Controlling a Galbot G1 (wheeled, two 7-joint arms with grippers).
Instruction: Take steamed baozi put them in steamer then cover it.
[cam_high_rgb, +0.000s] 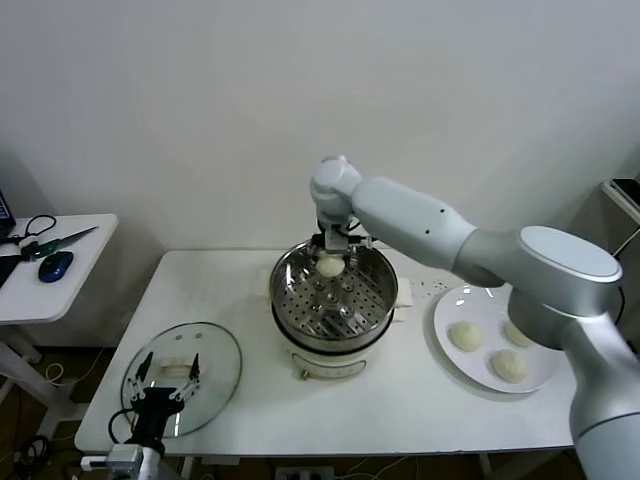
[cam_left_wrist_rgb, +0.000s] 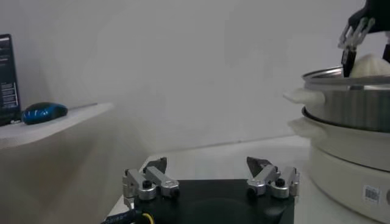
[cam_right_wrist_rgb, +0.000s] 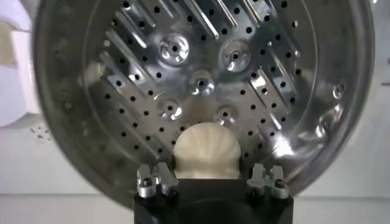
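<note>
My right gripper (cam_high_rgb: 331, 254) reaches over the far side of the steamer (cam_high_rgb: 300, 300), shut on a baozi (cam_high_rgb: 329, 266) held just above the perforated bottom. In the right wrist view the cream baozi (cam_right_wrist_rgb: 206, 151) sits between the fingers of the right gripper (cam_right_wrist_rgb: 210, 170), with the steamer (cam_right_wrist_rgb: 195, 61) beneath it. Three more baozi (cam_high_rgb: 465, 336) lie on the white plate (cam_high_rgb: 443, 318) to the right. The glass cover (cam_high_rgb: 218, 350) rests on the table at front left. My left gripper (cam_high_rgb: 168, 378) hovers open over it, with nothing between its fingers (cam_left_wrist_rgb: 155, 173).
A side table (cam_high_rgb: 70, 280) at far left carries a blue mouse (cam_high_rgb: 55, 265) and scissors (cam_high_rgb: 60, 241). The left wrist view shows the steamer (cam_left_wrist_rgb: 347, 109) and its white pot base off to one side. A wall stands close behind the table.
</note>
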